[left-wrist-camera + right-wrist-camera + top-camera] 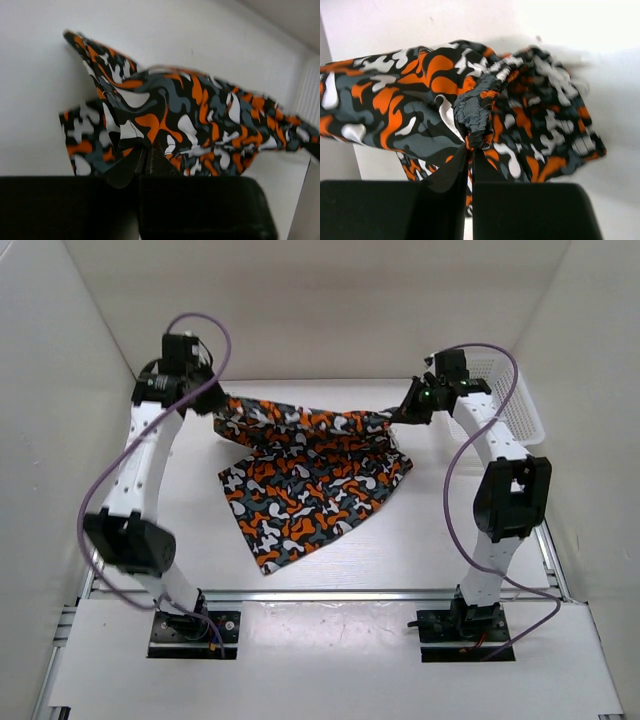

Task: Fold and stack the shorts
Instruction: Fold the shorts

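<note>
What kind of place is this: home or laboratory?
Probably a laboratory test cell: white walls enclose the table, and the bolted-down left arm and right arm hold the shorts between them.

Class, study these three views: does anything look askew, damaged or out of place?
Nothing damaged or spilled. The shorts hang unfolded between the left gripper and right gripper, their free end lying slantwise on the table.
</note>
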`<control>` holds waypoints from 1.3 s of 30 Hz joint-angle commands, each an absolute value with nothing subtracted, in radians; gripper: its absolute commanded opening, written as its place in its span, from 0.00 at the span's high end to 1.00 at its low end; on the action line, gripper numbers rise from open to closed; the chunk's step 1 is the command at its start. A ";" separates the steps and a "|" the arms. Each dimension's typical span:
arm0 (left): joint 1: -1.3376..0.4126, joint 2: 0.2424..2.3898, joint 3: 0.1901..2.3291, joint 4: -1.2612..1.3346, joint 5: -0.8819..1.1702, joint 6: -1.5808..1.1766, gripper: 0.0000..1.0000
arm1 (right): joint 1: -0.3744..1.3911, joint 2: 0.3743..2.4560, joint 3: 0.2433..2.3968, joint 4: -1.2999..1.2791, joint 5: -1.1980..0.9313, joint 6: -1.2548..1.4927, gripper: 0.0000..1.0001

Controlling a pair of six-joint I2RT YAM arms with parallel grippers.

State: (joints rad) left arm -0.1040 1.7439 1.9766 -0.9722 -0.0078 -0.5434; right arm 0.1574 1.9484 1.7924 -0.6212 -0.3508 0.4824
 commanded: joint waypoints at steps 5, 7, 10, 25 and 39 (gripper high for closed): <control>-0.302 1.274 1.465 -1.011 0.020 -0.681 0.90 | 0.120 1.734 1.550 -0.643 -0.339 0.445 0.99; -0.342 1.211 1.343 -1.011 0.008 -0.748 0.90 | 0.107 1.683 1.494 -0.643 -0.315 0.436 0.99; -0.423 1.114 1.206 -1.011 0.008 -0.840 0.90 | 0.087 1.634 1.407 -0.643 -0.301 0.417 0.99; -0.746 1.120 0.916 -0.991 -0.037 -1.071 0.73 | 0.035 1.598 1.247 -0.621 -0.213 0.436 0.88; -0.436 1.259 0.825 -0.918 -0.081 -1.022 0.13 | 0.035 1.523 1.152 -0.632 -0.179 0.405 0.33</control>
